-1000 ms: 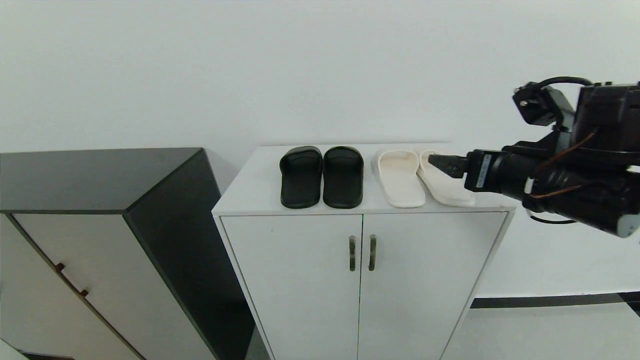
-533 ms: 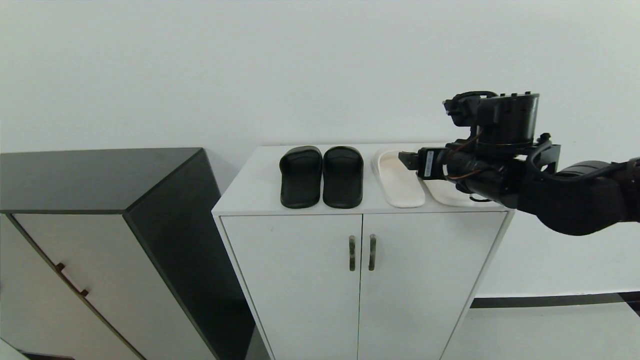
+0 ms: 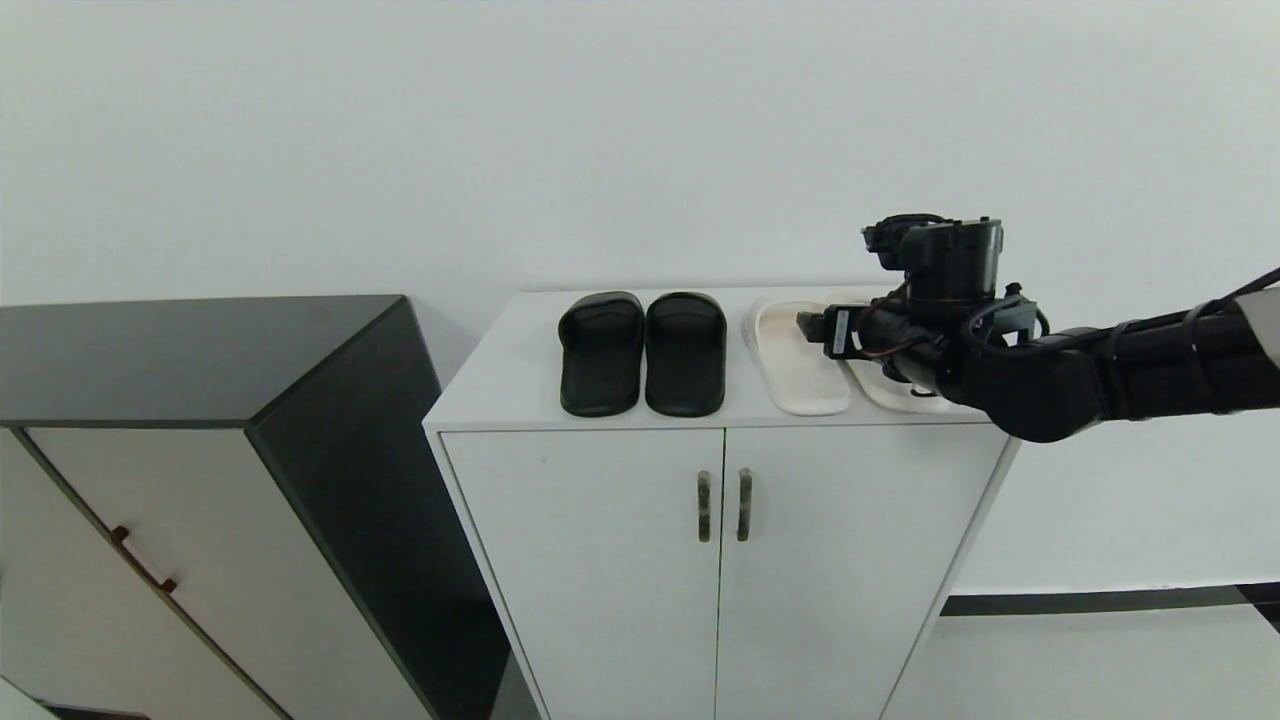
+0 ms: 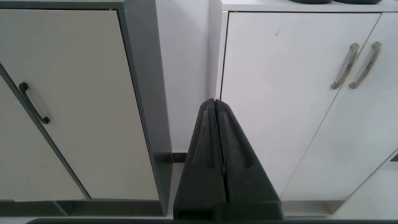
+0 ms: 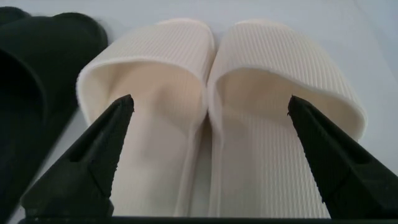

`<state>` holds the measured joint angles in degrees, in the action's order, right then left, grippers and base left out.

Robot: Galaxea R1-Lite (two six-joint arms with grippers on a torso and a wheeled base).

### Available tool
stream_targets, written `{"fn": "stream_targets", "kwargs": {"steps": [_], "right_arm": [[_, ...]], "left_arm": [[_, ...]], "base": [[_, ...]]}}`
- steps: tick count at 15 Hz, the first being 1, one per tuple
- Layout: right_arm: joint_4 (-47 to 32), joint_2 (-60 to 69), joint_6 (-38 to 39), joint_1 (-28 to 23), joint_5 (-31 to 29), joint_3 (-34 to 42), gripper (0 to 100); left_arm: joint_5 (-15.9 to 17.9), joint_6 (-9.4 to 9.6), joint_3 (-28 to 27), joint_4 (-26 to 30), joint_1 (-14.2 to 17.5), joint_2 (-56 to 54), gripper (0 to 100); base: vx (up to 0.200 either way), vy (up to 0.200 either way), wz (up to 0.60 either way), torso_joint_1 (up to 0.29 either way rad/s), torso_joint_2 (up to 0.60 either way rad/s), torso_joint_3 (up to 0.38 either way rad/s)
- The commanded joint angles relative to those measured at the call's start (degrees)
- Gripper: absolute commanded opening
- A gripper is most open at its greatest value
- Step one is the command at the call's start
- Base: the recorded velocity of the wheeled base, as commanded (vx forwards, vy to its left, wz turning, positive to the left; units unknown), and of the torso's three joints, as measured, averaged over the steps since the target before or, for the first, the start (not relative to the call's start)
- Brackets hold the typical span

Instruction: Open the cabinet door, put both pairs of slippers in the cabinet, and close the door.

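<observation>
Both cabinet doors (image 3: 590,560) are shut, and the handles (image 3: 704,506) sit side by side at the centre seam. Both pairs are on the white cabinet top (image 3: 500,370). The black slippers (image 3: 643,352) are toward the robot's left, the white slippers (image 3: 800,370) toward its right, and the two pairs lie just beside each other without touching. Within each pair the two slippers are pressed side by side. The right arm comes in from the robot's right over the cabinet top, with the right gripper (image 3: 812,323) low over the white pair. In its wrist view the right gripper (image 5: 210,102) is spread wide, with one fingertip (image 5: 121,109) inside each outer edge of the white slippers (image 5: 149,81), and nothing is held. I can't tell whether the fingers touch the slippers or the top. The left gripper (image 4: 214,106) is closed with its fingers pressed flat together and holds nothing. It is down low in front of the gap between the white cabinet and the dark cabinet (image 3: 200,350), which stands a little apart from the white one on the robot's left.
</observation>
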<state>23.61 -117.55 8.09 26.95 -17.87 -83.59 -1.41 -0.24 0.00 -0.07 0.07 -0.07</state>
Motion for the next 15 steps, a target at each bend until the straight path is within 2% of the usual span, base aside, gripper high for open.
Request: {"fn": "stream_targets", "kwargs": {"steps": [1,7,8,15], "right_arm": [[-0.06,-2.33,-0.01,-0.06,0.03,-2.19,100],[-0.23,-7.16,-1.77,-0.23,-0.5,-8.52,100],[-0.32,-7.51,-1.77,-0.23,-0.5,-8.87,0],[-0.5,-5.84,-2.03,-0.06,-1.11,-9.31,0]], "left_arm": [[0.01,-0.02,0.0,-0.01,0.01,0.07,0],[0.01,-0.37,0.0,-0.01,0.01,0.07,0],[0.01,-0.37,0.0,-0.01,0.01,0.07,0],[0.01,-0.37,0.0,-0.01,0.01,0.07,0]], "base": [[0.0,0.0,0.0,0.0,0.0,0.0],[0.0,0.0,0.0,0.0,0.0,0.0],[0.0,0.0,0.0,0.0,0.0,0.0],[0.0,0.0,0.0,0.0,0.0,0.0]]}}
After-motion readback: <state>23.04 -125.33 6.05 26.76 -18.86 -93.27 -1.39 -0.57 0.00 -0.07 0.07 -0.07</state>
